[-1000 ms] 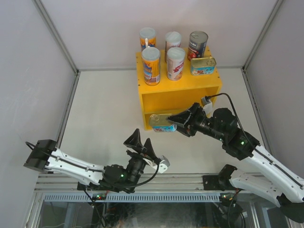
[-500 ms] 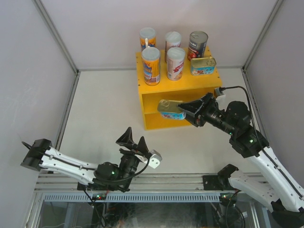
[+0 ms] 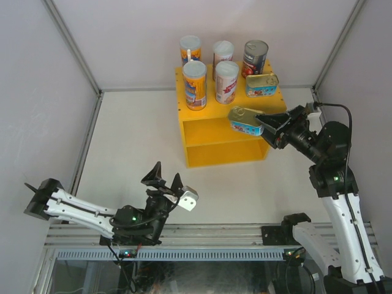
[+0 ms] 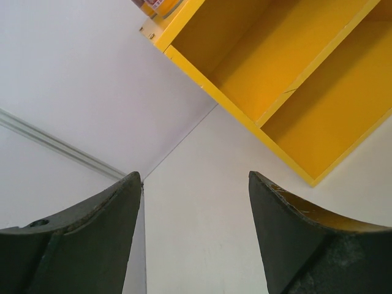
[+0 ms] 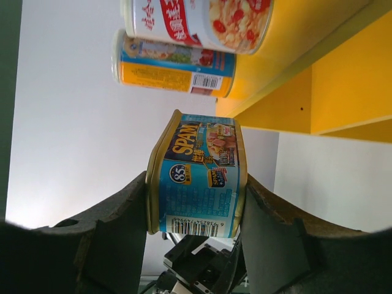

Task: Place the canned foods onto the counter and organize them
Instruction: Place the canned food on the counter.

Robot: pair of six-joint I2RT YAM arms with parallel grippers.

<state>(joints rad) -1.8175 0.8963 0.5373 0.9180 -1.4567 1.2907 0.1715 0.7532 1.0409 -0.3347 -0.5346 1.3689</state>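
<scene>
The yellow counter (image 3: pixel 214 109) stands at the back middle. On its top are two orange-blue tubes (image 3: pixel 195 86), two white-pink tubes (image 3: pixel 226 82), a red-labelled can (image 3: pixel 255 58) and a flat blue tin (image 3: pixel 262 84). My right gripper (image 3: pixel 260 122) is shut on a second blue tin (image 3: pixel 246 120), held in the air at the counter's top front edge. The right wrist view shows this tin (image 5: pixel 196 180) clamped between both fingers, with a white-pink tube (image 5: pixel 199 21) and an orange-blue tube (image 5: pixel 174 64) beyond. My left gripper (image 3: pixel 162 174) is open and empty, raised near the table front, facing the counter (image 4: pixel 294 79).
White walls close the table on the left, back and right. The counter's two open shelves (image 4: pixel 331 122) hold nothing. A metal rail runs along the near edge by the arm bases (image 3: pixel 288 233).
My right gripper has carried the blue tin up and to the right, from in front of the counter to its top edge. The left arm has moved to the left.
</scene>
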